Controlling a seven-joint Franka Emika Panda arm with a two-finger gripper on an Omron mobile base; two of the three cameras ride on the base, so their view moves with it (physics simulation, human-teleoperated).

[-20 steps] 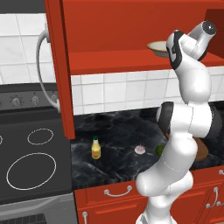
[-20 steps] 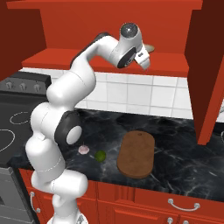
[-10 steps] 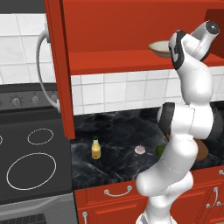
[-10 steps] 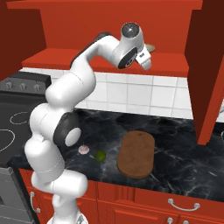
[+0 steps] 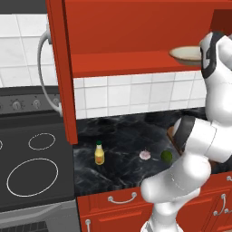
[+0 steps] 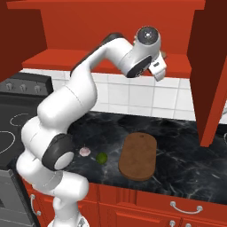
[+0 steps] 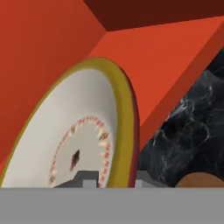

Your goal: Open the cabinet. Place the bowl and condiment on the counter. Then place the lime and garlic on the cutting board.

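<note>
The cabinet [image 5: 136,31] stood open, the condiment [image 5: 99,153] already on the counter [image 5: 127,140]; the gripper [image 7: 114,179] pinched the bowl [image 5: 186,55] rim at the shelf edge; lime [image 6: 102,158] and garlic [image 6: 84,151] lay off the cutting board [image 6: 138,156]

cabinet [image 5: 136,27]: on the wall above the counter [image 5: 131,136], doors swung open to left and right
bowl [image 5: 186,54]: on the cabinet's shelf, at its right end — the gripper [image 7: 114,178] at its rim
condiment [image 5: 99,153]: upright on the counter, left of the garlic, just right of the stovetop [image 5: 31,167]
garlic [image 5: 145,155]: on the counter, between condiment and lime
lime [image 5: 166,157]: just right of the garlic — apart from it
cutting board [image 6: 138,156]: flat on the counter, right of the lime, near the front edge
drawers [image 6: 177,206]: below the counter
</note>
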